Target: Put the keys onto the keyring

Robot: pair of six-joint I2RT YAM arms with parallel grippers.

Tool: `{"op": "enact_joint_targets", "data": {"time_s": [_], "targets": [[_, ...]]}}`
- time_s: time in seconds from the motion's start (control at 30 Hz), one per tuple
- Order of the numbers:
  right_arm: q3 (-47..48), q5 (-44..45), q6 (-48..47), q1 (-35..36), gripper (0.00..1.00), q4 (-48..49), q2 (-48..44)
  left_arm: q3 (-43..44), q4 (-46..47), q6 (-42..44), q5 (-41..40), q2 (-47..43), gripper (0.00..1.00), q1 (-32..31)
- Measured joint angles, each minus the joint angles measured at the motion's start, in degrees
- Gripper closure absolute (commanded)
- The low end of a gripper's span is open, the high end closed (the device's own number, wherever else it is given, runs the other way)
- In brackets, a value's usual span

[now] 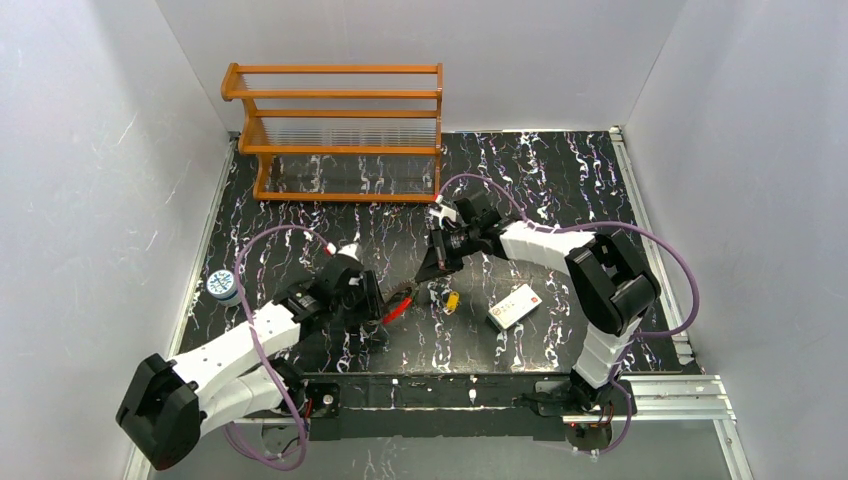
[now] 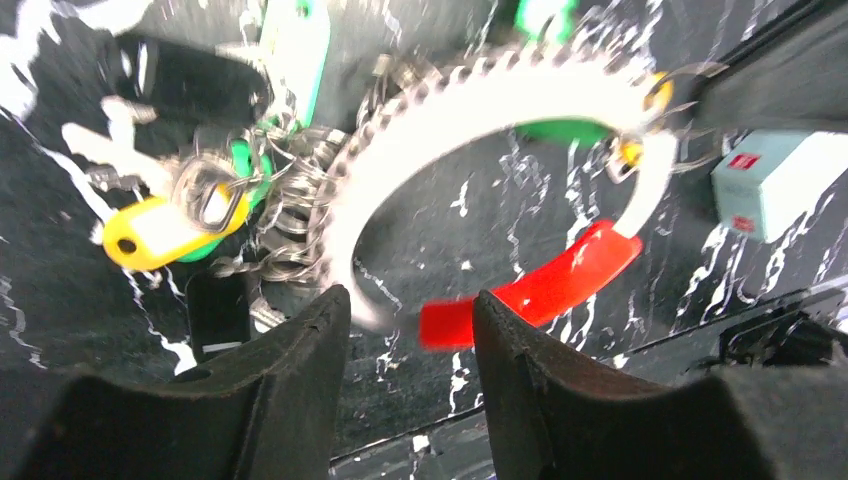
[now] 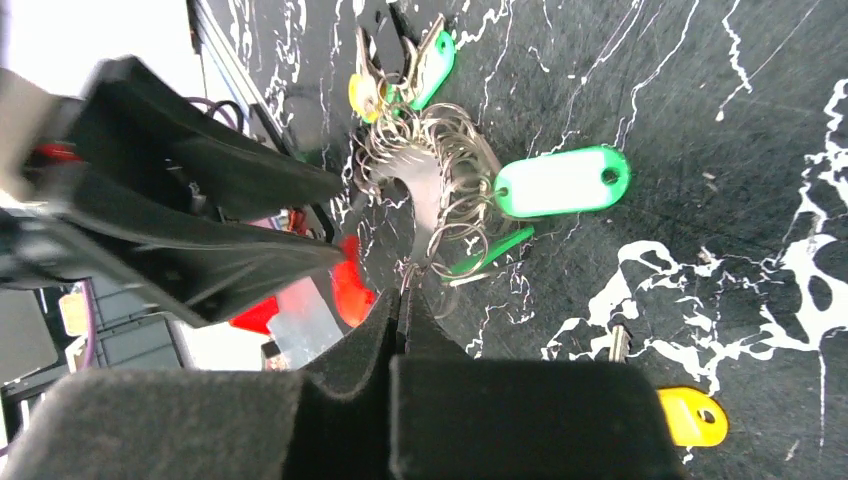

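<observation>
The left gripper (image 2: 410, 305) is standing with its jaws spread, flanking the place where the white and red ends of the keyring (image 2: 470, 100) are meeting. The loop is being held above the black marbled table (image 1: 560, 190) between the two arms, with its red section (image 2: 560, 285) on the near side. A cluster of wire rings and tags is crowding its left part.

The right gripper (image 3: 402, 295) is pressing its fingers together on the far right of the keyring. It may be pinching the band or only a wire ring; the clutter is hiding which.

The yellow key (image 3: 690, 415) is lying flat to the right, apart from the loop, with a white box (image 1: 515, 305) farther right.

The loop is looking light, thin and springy, so it is likely twisting unless held on the bare band beside the opening. The key is looking tiny, flat and slick, so its plastic head is offering the surer hold.
</observation>
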Motion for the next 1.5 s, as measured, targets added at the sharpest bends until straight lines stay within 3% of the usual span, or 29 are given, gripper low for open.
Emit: {"op": "enact_joint_targets", "data": {"time_s": [0.2, 0.3, 0.4, 0.47, 0.73, 1.07, 1.5], "targets": [[1.81, -0.59, -3.02, -0.7, 0.99, -2.34, 0.98, -7.1, 3.45, -4.35, 0.81, 1.51, 0.55, -1.68], [3.82, 0.96, -6.95, -0.59, 0.84, -5.79, 2.54, -7.98, 4.31, -5.62, -0.35, 3.3, 0.55, -1.64], [4.52, 3.39, -10.12, -0.57, 0.61, -9.57, 2.91, -7.89, 5.29, -6.54, -1.31, 4.48, 0.56, -1.73], [4.7, 5.79, -12.02, -0.52, 0.55, -11.85, 2.73, -7.58, 5.29, -7.06, -2.08, 5.03, 0.56, -1.81], [4.74, 14.58, -17.79, -0.37, 0.54, -17.68, 0.61, -5.07, 4.02, -7.43, -7.48, 8.48, 0.63, -2.05], [4.74, 16.26, -19.78, -0.37, 0.58, -18.99, 0.22, 2.43, 0.37, -3.34, -13.16, 18.45, 0.7, 1.4], [4.09, 12.74, -20.33, 0.02, 0.57, -16.37, 0.17, 15.3, -3.02, 5.14, -14.25, 31.43, 0.64, 5.55]]}}
